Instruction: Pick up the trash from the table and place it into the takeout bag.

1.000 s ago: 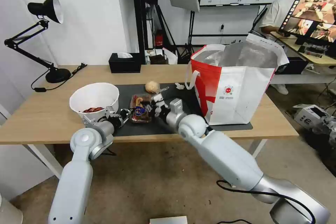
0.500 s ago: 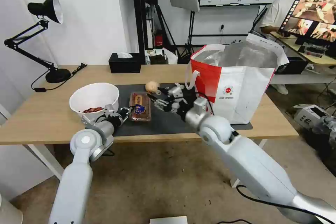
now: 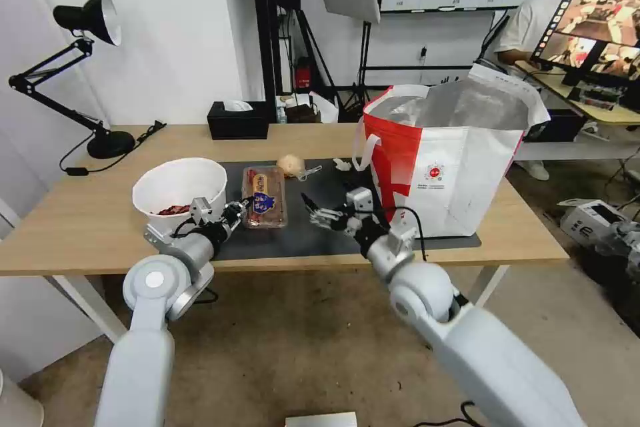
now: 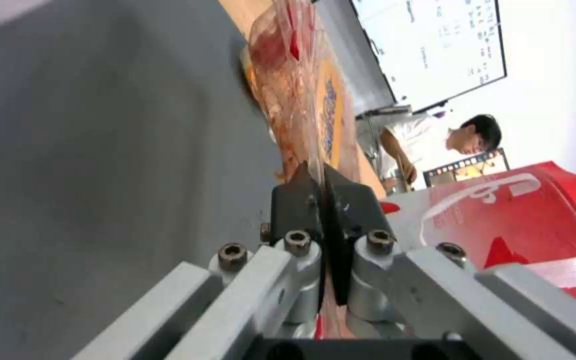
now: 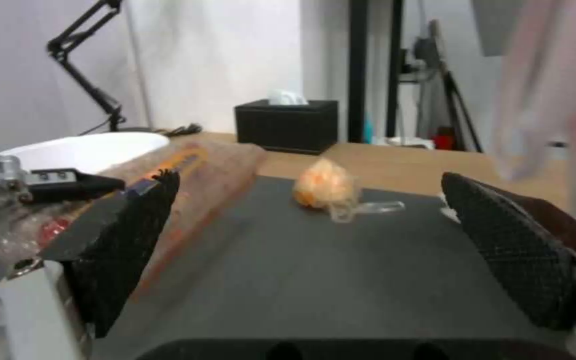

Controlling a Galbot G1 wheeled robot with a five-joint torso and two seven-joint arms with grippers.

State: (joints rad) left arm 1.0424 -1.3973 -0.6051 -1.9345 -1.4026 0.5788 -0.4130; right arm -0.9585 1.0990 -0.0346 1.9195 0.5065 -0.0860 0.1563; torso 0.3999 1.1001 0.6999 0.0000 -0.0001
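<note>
Tray: the clear two-compartment tray [image 3: 265, 197] is held up off the dark mat [image 3: 300, 240], between the white bowl [image 3: 179, 190] and the takeout bag [image 3: 448, 157]; its near edge is pinched.
Hidden: the tray's contents blur to reddish and orange patches in the left wrist view.
Left gripper [image 3: 241, 205]: clenched on the tray's edge, pads [image 4: 301, 197] pressed together around the thin plastic.
Right gripper [image 3: 319, 215]: spread wide over bare mat, holding nothing, just beside the bag.
Beyond: the tan lump [image 3: 290, 163] and clear spoon [image 3: 308, 173] rest farther back on the mat.
</note>
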